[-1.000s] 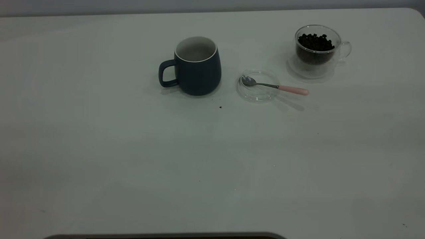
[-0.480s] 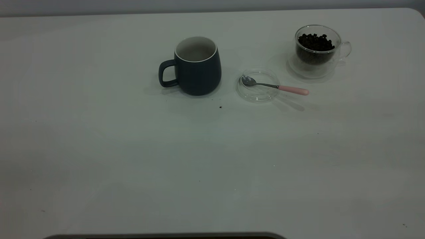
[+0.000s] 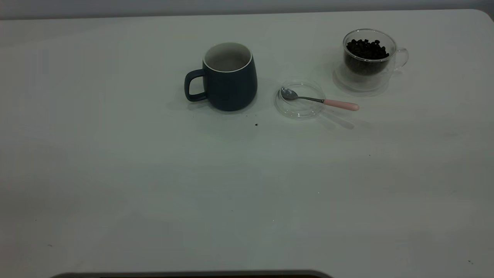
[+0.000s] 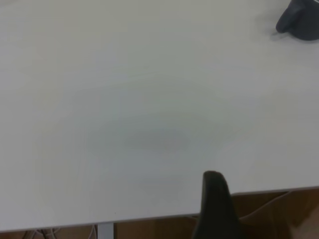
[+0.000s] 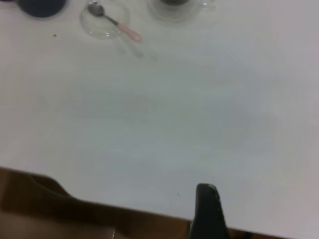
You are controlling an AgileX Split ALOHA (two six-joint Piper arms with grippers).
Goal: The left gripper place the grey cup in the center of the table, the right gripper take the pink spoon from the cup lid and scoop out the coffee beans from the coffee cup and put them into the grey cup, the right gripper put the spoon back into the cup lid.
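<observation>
Right wrist view: pink spoon (image 3: pixel 319 100) beyond finger

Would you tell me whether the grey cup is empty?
Apparently empty: the grey cup stands upright, showing only pale interior, no beans.

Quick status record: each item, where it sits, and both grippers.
grey cup: upright on table, handle toward the left arm's side
lid: beside grey cup
spoon: bowl in lid, pink handle over rim
coffee cup: holds beans
left gripper: at table edge, only one finger seen
right gripper: same
</observation>
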